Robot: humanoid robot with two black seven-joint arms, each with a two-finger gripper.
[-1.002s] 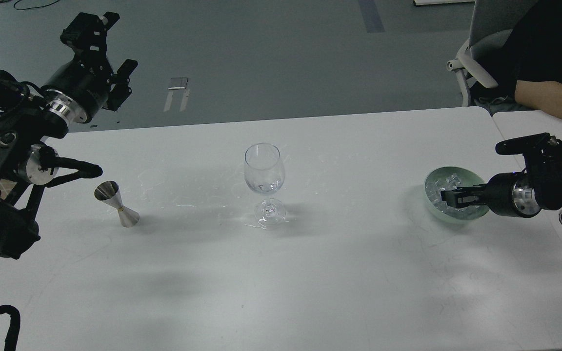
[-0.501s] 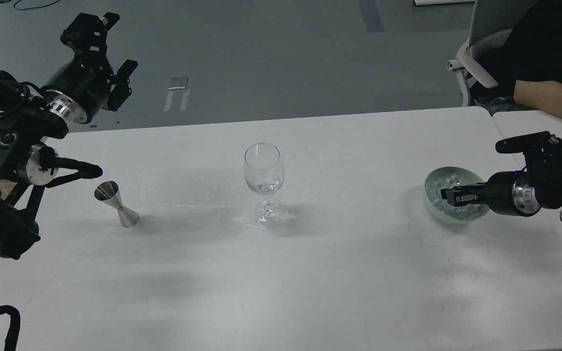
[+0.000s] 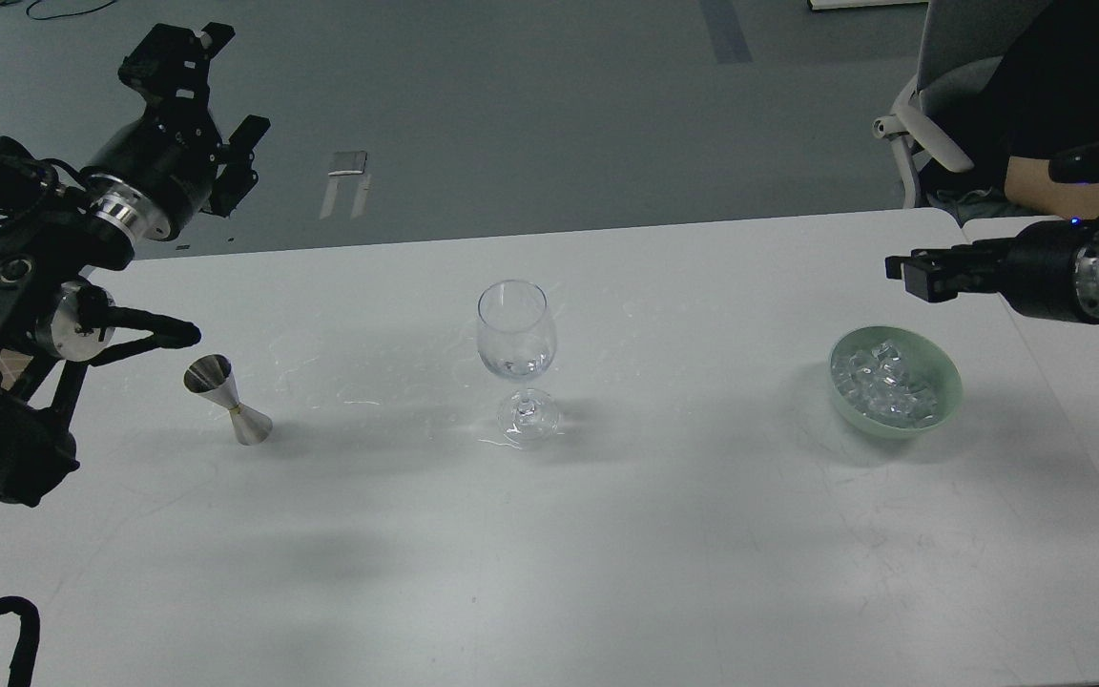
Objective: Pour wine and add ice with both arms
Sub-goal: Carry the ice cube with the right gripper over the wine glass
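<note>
**Wine glass at mid-desk, ice in bowl, both grippers clear**

Wine glass (image 3: pixel 517 358) stands upright near the middle of the white desk (image 3: pixel 607 534), foot flat on the surface. A small amount of clear liquid — the wine (image 3: pixel 517 366) — sits low in the bowl of the glass and is barely distinguishable. Wet streaks glint on the desk around the foot.

The ice (image 3: pixel 883 384) lies heaped as small clear cubes in a pale green bowl (image 3: pixel 943 393), well to the right of the glass.

A metal jigger (image 3: pixel 228 400) rests on the desk well to the left of the glass, upright, its open cup facing up.

Right gripper (image 3: pixel 914 272) is raised above and behind the green bowl, apart from it, pointing left. Its fingers are seen dark and nearly closed — whether they carry a cube cannot be told.

Left gripper (image 3: pixel 211 105) is held high beyond the far left edge of the desk, well apart from the jigger. Its fingers (image 3: pixel 246 143) stand spread with a visible gap and nothing between them.

A person's bare forearm (image 3: pixel 1036 186) shows at the far right, behind the right arm.
</note>
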